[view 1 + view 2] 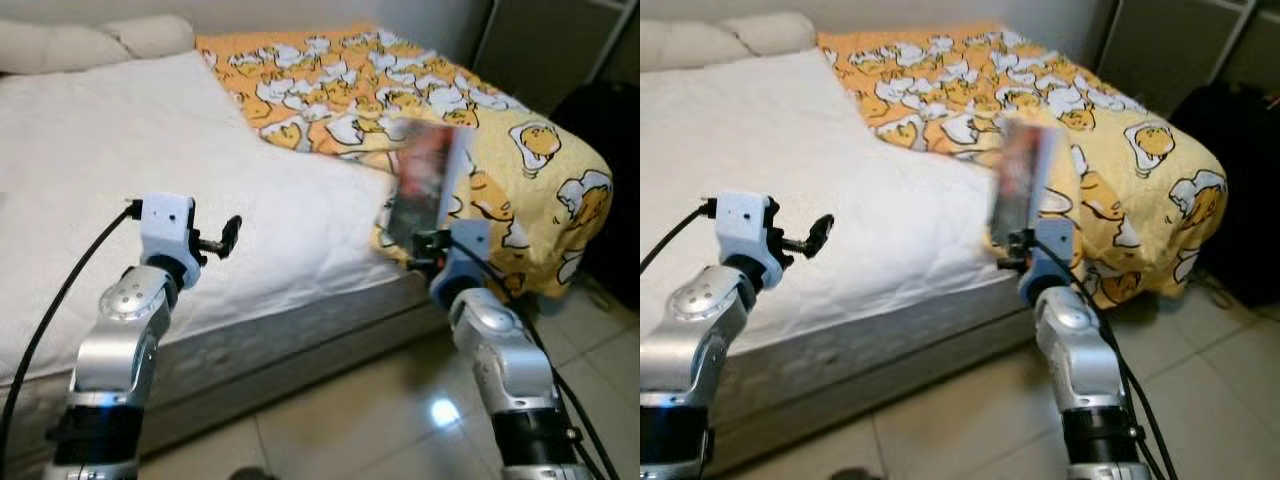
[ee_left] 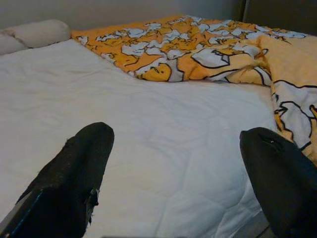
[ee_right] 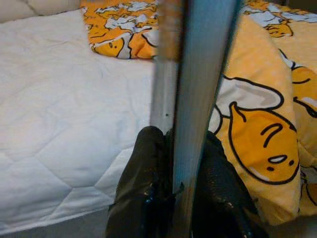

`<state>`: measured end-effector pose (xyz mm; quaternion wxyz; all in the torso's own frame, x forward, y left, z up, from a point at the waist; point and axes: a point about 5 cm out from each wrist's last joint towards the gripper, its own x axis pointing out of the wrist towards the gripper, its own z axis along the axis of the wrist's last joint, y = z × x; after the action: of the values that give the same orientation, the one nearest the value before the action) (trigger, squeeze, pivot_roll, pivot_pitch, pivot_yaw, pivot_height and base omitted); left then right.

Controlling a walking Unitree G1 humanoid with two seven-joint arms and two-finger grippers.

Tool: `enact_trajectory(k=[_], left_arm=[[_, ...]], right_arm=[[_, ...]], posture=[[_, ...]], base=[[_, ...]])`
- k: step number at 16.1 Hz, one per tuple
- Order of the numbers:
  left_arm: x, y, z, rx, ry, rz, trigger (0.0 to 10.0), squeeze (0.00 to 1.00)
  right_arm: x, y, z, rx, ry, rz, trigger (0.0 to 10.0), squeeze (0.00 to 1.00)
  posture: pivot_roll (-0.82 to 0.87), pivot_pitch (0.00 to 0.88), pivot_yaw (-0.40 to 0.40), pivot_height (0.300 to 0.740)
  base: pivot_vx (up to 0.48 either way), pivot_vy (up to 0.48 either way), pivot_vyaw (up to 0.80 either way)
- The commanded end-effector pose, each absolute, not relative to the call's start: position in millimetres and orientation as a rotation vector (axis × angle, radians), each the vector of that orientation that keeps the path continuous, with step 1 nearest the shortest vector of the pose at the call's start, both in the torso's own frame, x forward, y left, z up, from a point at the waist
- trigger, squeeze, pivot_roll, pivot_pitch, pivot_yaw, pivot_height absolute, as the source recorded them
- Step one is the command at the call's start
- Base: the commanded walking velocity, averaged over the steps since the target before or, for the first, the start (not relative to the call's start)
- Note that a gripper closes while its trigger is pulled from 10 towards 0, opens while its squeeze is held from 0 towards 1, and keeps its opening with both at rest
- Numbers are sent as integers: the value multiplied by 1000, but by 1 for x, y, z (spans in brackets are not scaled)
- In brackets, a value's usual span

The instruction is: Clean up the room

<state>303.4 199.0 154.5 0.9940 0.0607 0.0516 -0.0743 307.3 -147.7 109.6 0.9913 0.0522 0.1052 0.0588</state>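
Note:
My right gripper (image 1: 418, 238) is shut on a thin book or magazine (image 1: 425, 180), held upright and blurred, at the bed's near edge by the yellow quilt. In the right wrist view its spine (image 3: 190, 89) stands clamped between the two black fingers (image 3: 143, 173). My left gripper (image 1: 228, 236) is open and holds nothing, raised over the white mattress (image 1: 120, 160) near its front edge. The left wrist view shows its two fingertips (image 2: 81, 163) wide apart above the white sheet (image 2: 163, 144).
A yellow and orange egg-print quilt (image 1: 380, 90) covers the bed's right half and hangs over its corner. Pillows (image 1: 90, 40) lie at the head. A dark bag (image 1: 610, 130) stands at the right. Tiled floor (image 1: 350, 420) runs along the bed's front.

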Motion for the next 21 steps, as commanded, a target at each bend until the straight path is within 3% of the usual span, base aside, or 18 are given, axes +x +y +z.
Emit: enact_trajectory(k=[1, 16, 21], left_arm=[[303, 204, 157, 126, 99, -130, 10000, 0], [302, 202, 158, 117, 90, -131, 10000, 0], [304, 200, 159, 96, 82, -126, 10000, 0]], right_arm=[[312, -141, 124, 104, 141, 142, 10000, 0], [309, -138, 121, 111, 155, 148, 10000, 0], [310, -138, 120, 109, 167, 147, 10000, 0]], posture=[[50, 0, -14, 740], [52, 0, -22, 740], [51, 0, -22, 740]], base=[[0, 337, 0], [0, 336, 0], [0, 0, 0]])
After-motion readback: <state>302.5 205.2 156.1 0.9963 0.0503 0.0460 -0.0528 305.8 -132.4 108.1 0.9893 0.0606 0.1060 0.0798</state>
